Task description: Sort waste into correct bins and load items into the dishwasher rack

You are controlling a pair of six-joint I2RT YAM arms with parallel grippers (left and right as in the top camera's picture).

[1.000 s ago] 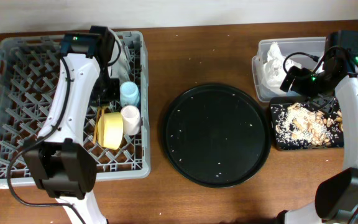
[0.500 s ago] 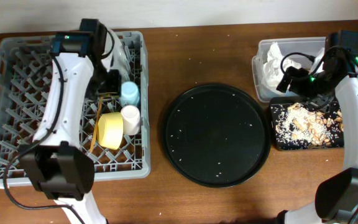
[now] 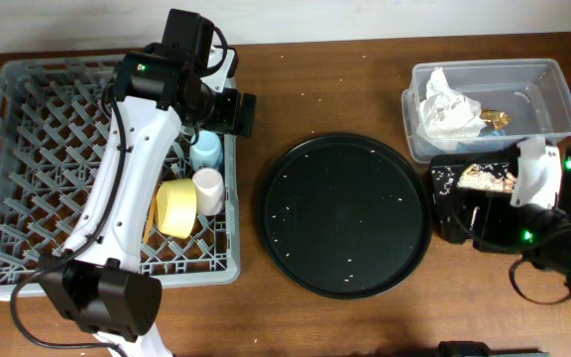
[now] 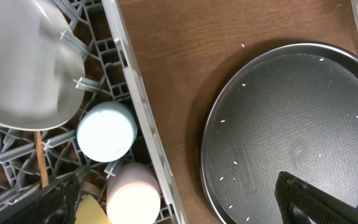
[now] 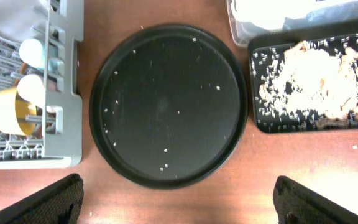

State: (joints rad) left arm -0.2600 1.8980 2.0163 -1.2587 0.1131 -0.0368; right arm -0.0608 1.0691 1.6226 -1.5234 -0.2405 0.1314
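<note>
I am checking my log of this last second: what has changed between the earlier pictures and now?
The left gripper moved from inside the rack to above its right wall, open and empty. The right gripper pulled back from over the tub toward the near table edge, also open and empty. The blue cup, pink cup, round tray and food scraps stayed in place.

Left pincer (image 4: 176,202) spread wide; right pincer (image 5: 179,202) spread wide.

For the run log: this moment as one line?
left gripper open, at edge of grey lattice dishwasher rack | right gripper open | crumpled white paper napkin in clear plastic tub | food scraps in black rectangular tray
</note>
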